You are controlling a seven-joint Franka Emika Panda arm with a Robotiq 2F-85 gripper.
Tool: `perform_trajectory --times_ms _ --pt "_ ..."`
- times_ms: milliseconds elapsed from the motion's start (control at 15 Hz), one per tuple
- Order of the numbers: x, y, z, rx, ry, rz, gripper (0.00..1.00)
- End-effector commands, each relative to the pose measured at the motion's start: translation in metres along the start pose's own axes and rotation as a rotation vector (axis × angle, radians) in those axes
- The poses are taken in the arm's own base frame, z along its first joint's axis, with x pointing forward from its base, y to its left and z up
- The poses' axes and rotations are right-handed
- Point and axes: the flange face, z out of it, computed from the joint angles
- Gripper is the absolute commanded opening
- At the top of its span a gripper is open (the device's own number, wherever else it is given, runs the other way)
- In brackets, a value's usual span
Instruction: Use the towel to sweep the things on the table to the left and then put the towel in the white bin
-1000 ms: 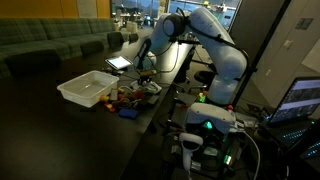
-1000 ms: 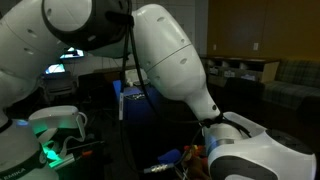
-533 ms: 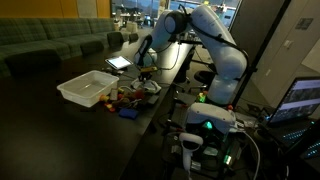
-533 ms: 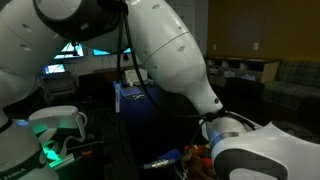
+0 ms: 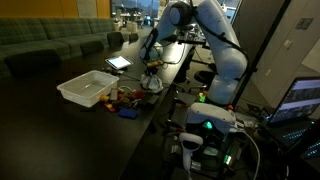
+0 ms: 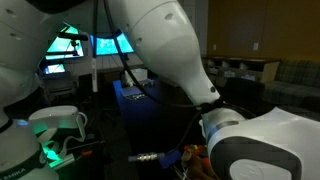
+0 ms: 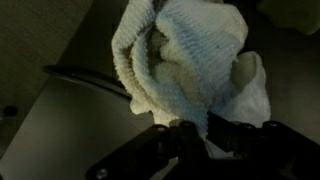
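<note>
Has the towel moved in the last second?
Yes: the towel, pinched in the hand, has lifted slightly upward relative to the white bin.

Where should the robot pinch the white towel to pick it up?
Pinch a raised fold at the top of the towel, coming straight down from above. It is soft and bunched into a lump, so a fold fits between the jaws. The gripper is shut on one there.

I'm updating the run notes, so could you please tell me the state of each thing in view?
gripper: shut on the towel.
towel: bunched up, pinched at one end by the gripper.
white bin: upright on the table, towel not in it.
things: scattered beside the bin.
tablet: screen lit.
</note>
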Motion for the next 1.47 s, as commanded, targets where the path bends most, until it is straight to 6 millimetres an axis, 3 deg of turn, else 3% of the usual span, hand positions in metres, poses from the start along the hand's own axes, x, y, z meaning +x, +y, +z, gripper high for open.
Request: perform_trajectory --times_ms 0,267,467,800,1000,1400 --pt "-0.014 0.028 -0.032 -0.044 0.01 0.009 0.1" --pt "-0.038 0.042 -0.027 -0.088 -0.019 -0.019 0.11" --pt "-0.066 0.038 -0.001 -0.098 -0.089 -0.049 0.11" --pt "-0.12 0.006 0.051 -0.076 -0.23 -0.105 0.11" --pt "-0.142 -0.016 0.073 -0.066 -0.279 -0.122 0.11" --pt "-0.165 -0.038 0.089 -0.031 -0.347 -0.153 0.11"
